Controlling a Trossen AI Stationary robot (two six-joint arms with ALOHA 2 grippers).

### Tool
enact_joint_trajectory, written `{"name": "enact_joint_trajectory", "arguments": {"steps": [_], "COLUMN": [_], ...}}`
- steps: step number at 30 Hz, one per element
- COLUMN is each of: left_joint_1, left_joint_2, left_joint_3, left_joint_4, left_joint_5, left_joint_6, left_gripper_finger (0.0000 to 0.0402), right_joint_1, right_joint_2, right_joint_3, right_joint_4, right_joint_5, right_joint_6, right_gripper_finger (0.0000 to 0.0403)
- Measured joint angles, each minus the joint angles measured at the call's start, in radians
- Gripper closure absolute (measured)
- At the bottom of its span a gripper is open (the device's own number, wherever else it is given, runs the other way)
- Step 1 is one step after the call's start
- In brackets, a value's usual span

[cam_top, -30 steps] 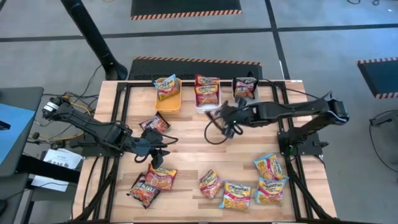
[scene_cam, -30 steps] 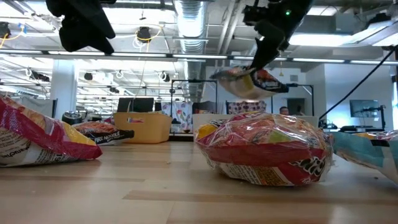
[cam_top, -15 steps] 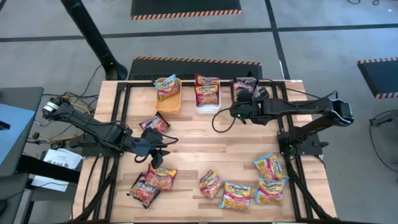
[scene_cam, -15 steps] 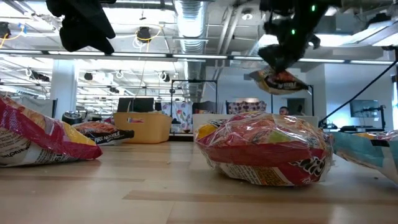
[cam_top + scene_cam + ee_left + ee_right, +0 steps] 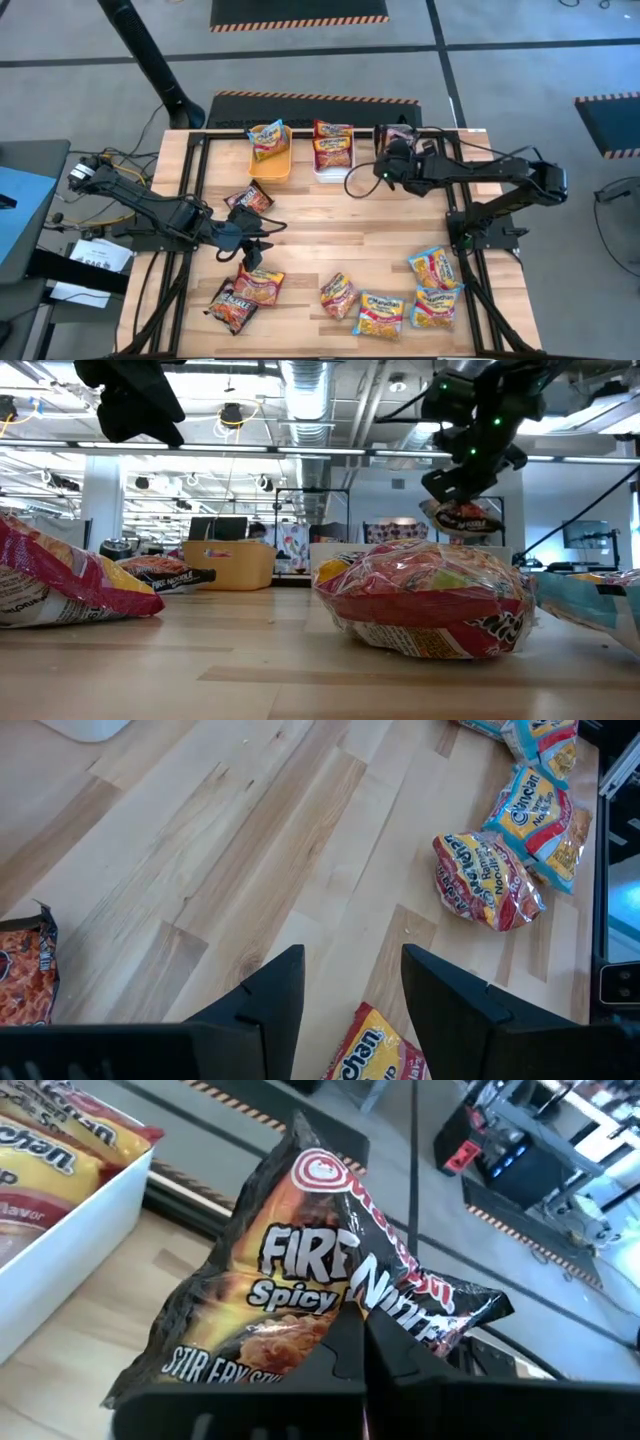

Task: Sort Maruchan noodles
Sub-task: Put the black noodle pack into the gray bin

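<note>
Holding a dark packet (image 5: 330,1295), we keep our right gripper (image 5: 362,1342) clamped on its lower edge, up off the table (image 5: 300,250) at the far edge, over the grey bin (image 5: 396,135) near the far right corner. In the low view the packet (image 5: 460,517) hangs under the gripper (image 5: 462,488), clear of the wood. The white bin (image 5: 333,160) sits just beside it along the far edge with red-orange packets (image 5: 333,148) inside, and the orange bin (image 5: 270,160) next to that holds a yellow-and-blue one (image 5: 267,138).

Our left gripper (image 5: 250,243) waits raised left of centre, fingers (image 5: 275,1000) apart and empty. Another dark packet (image 5: 248,198) lies close to it, and two more packets (image 5: 245,292) rest toward the near left corner. Along the near edge a red-orange packet (image 5: 337,295) lies mid-table, and yellow-and-blue ones (image 5: 435,285) cluster toward the near right corner.
</note>
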Motion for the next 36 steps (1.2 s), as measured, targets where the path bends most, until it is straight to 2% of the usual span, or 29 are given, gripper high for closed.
{"name": "enact_joint_trajectory", "arguments": {"steps": [9, 20, 25, 27, 29, 36], "left_joint_1": [0.000, 0.001, 0.000, 0.001, 0.000, 0.000], "left_joint_2": [0.000, 0.000, 0.000, 0.000, 0.000, 0.000], "left_joint_3": [0.000, 0.000, 0.000, 0.000, 0.000, 0.000], "left_joint_4": [0.001, 0.002, 0.002, 0.002, 0.002, 0.002], "left_joint_5": [0.000, 0.000, 0.000, 0.000, 0.000, 0.000], "left_joint_6": [0.028, 0.045, 0.045, 0.045, 0.044, 0.042], "left_gripper_finger": [0.0247, 0.0247, 0.0247, 0.0247, 0.0247, 0.0247], "right_joint_1": [-0.105, -0.140, -0.172, -0.181, -0.185, -0.185], "right_joint_2": [0.086, 0.239, 0.293, 0.306, 0.309, 0.278], "right_joint_3": [0.000, 0.000, 0.003, 0.004, 0.005, 0.031], "right_joint_4": [0.096, 0.115, 0.124, 0.131, 0.137, 0.124], "right_joint_5": [-0.119, -0.120, -0.129, -0.165, -0.202, -0.230], "right_joint_6": [-0.111, -0.135, -0.135, -0.132, -0.132, -0.184], "right_gripper_finger": [0.0398, 0.0395, 0.0373, 0.0361, 0.0348, 0.0305]}}
